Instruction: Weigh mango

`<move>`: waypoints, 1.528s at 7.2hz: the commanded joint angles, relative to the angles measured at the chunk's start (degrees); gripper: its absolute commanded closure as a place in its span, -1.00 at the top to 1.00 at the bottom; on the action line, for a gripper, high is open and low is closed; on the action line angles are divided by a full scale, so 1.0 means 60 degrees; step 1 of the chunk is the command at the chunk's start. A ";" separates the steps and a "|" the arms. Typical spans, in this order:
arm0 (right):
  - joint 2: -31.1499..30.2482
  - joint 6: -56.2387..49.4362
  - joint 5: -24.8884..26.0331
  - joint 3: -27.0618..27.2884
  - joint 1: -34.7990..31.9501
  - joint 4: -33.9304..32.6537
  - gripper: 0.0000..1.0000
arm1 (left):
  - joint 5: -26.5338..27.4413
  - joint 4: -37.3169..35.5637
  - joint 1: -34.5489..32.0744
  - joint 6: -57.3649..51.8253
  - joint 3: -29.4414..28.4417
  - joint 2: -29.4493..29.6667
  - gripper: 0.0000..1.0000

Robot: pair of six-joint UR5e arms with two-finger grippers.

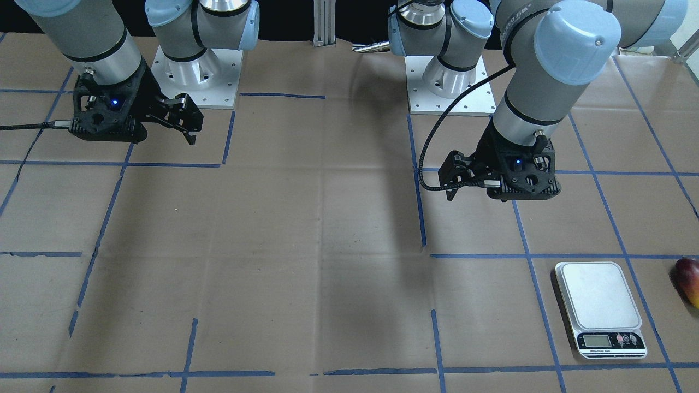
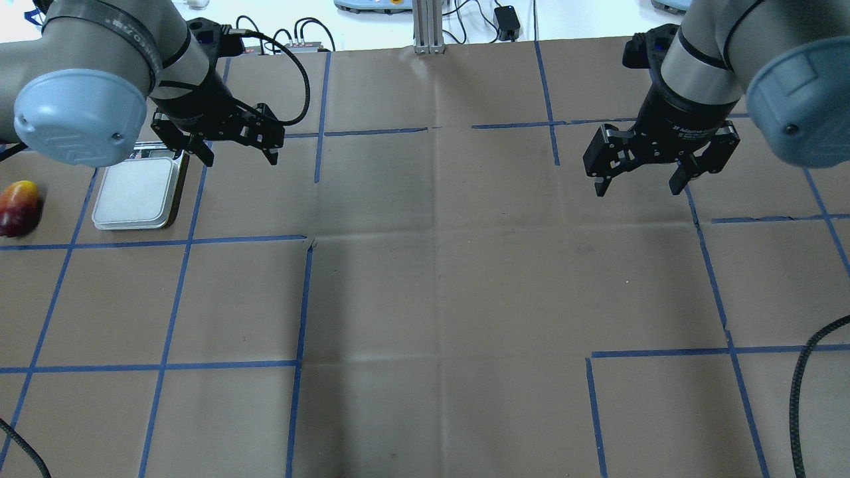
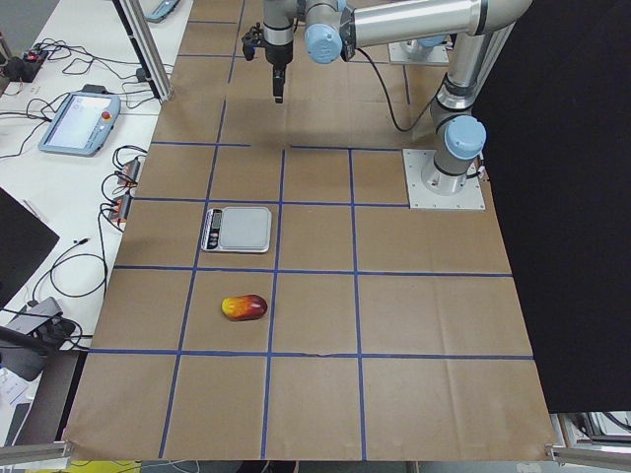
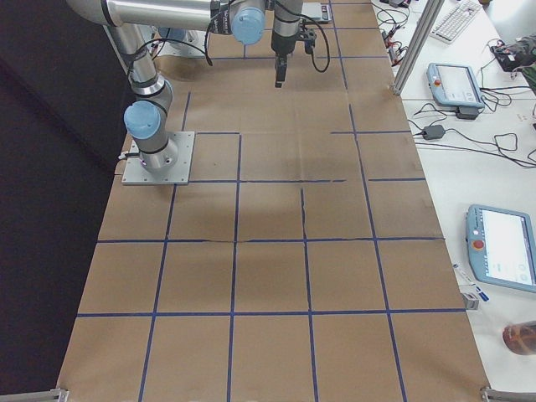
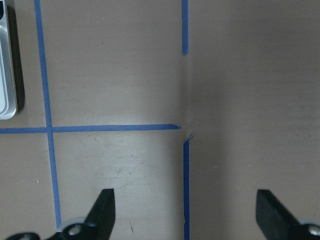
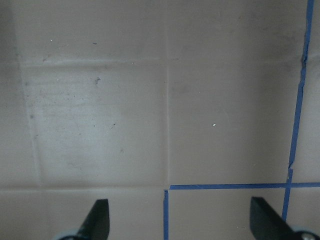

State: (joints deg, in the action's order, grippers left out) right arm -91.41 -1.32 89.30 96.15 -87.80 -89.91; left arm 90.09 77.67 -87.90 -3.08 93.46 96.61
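Observation:
The mango (image 2: 18, 207), dark red fading to yellow, lies on the brown paper at the table's left end, just left of the scale (image 2: 136, 192). It also shows at the edge of the front view (image 1: 689, 281) and in the left side view (image 3: 245, 307). The scale's silver platform (image 1: 598, 303) is bare. My left gripper (image 2: 240, 156) hangs open and empty above the table, right of the scale, whose edge shows in the left wrist view (image 5: 6, 65). My right gripper (image 2: 637, 186) hangs open and empty over the table's right half.
Brown paper with a blue tape grid (image 2: 305, 299) covers the table. The two arm bases (image 1: 196, 71) (image 1: 450, 82) stand at the robot's side. A black cable (image 2: 807, 372) hangs at the right. Teach pendants (image 3: 79, 123) lie on the side bench.

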 commanded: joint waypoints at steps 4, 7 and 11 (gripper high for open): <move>0.0000 0.0000 0.0000 0.0000 0.0000 0.0000 1.00 | 0.0479 -0.0069 0.0627 -0.0524 0.0023 0.0012 1.00; 0.0000 0.0000 0.0000 0.0000 0.0000 0.0000 1.00 | 0.0674 -0.0245 0.2544 -0.2365 0.0023 0.0290 1.00; 0.0000 0.0000 0.0000 0.0000 0.0000 0.0000 1.00 | 0.0616 -0.1373 0.4625 -0.4537 -0.0312 0.1487 1.00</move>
State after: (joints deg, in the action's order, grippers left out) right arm -91.40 -1.32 89.30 96.15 -87.80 -89.91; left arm 94.09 70.48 -64.27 -26.96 92.76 102.46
